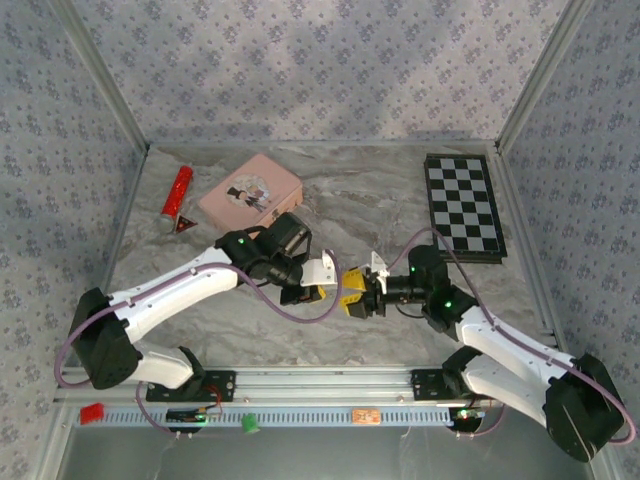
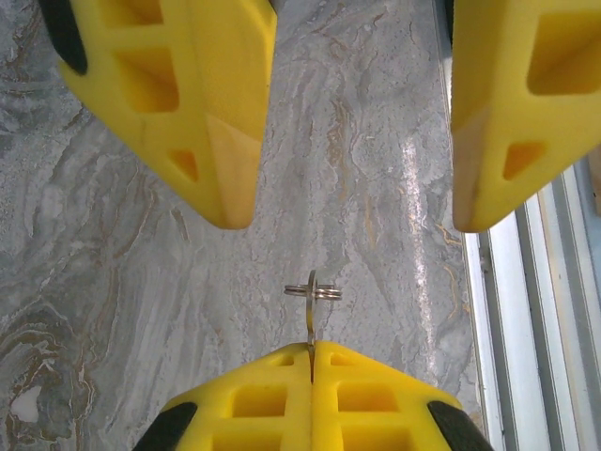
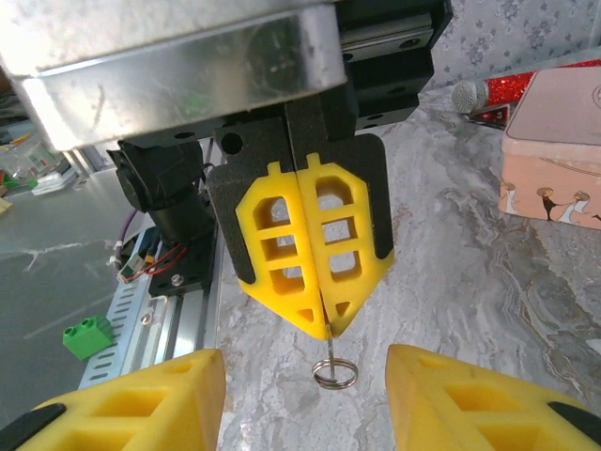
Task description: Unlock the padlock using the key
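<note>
Two arms meeting above a grey marbled table (image 1: 400, 190), near its front edge.

The left gripper (image 1: 322, 293) is clenched: in the right wrist view its two yellow fingers (image 3: 282, 254) are pressed flat together, and a thin metal key (image 3: 331, 349) is pinched in the seam at their tips. The blade is held upright in that seam, and a small split ring (image 3: 335, 374) is threaded through the free end of the key, beyond the fingertips. The same grasp is recorded from the left wrist, where the left gripper (image 2: 312, 349) is closed on the key (image 2: 311, 324) and the split ring (image 2: 313, 291) is seen edge-on against the table.

The right gripper (image 1: 352, 292) is pointed tip to tip at the left one. Its jaws are parted and nothing is held between them; the right gripper (image 2: 349, 224) is seen as two separate yellow fingers (image 2: 178, 103) flanking bare table. The key's ring lies just at the mouth of that gap, and no contact with either finger is seen.

At the rear of the table a pink tin (image 1: 250, 193) is placed beside a red glitter tube (image 1: 177, 195) at the left, and a checkerboard (image 1: 463, 205) at the right. A green brick (image 3: 86, 335) is set on the front rail.
</note>
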Robot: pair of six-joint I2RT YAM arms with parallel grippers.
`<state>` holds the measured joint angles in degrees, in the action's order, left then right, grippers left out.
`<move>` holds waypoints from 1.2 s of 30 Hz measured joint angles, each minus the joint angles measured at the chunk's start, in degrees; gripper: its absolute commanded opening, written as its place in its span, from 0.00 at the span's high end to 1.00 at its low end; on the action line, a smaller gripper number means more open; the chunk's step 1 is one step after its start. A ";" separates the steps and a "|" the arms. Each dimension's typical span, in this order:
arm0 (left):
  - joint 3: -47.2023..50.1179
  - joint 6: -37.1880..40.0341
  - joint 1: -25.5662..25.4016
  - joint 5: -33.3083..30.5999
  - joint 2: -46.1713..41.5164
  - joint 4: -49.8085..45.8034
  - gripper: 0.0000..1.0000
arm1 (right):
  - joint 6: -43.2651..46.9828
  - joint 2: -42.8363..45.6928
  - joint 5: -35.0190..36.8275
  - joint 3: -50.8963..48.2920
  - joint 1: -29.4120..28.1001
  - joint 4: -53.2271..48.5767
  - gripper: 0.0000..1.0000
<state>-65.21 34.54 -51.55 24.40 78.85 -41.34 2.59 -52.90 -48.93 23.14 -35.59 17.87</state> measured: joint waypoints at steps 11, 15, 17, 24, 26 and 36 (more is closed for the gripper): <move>-0.74 0.15 0.00 0.02 0.00 0.61 0.99 | 0.46 -3.08 0.26 0.98 -2.25 -0.15 0.60; -0.74 0.15 -0.02 0.02 -0.02 0.61 0.99 | 0.66 -3.76 0.70 1.53 -2.56 -0.33 0.65; -0.74 0.15 -0.11 0.02 -0.02 0.59 0.99 | 0.94 -4.20 0.98 1.68 -2.62 -0.39 0.69; -0.74 0.13 -0.33 0.02 -0.11 0.81 0.99 | 1.46 -4.35 2.29 1.79 -2.82 -1.14 0.62; -0.74 0.15 -0.33 0.00 -0.11 0.83 0.99 | 1.29 -3.43 2.89 1.77 -2.54 -0.96 0.59; -0.74 0.15 -0.74 0.00 -0.11 0.85 0.99 | 0.59 -1.27 4.17 1.77 -3.23 0.44 0.65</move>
<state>-65.95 34.70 -52.29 24.40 78.74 -40.49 3.18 -54.17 -44.75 24.91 -38.83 18.31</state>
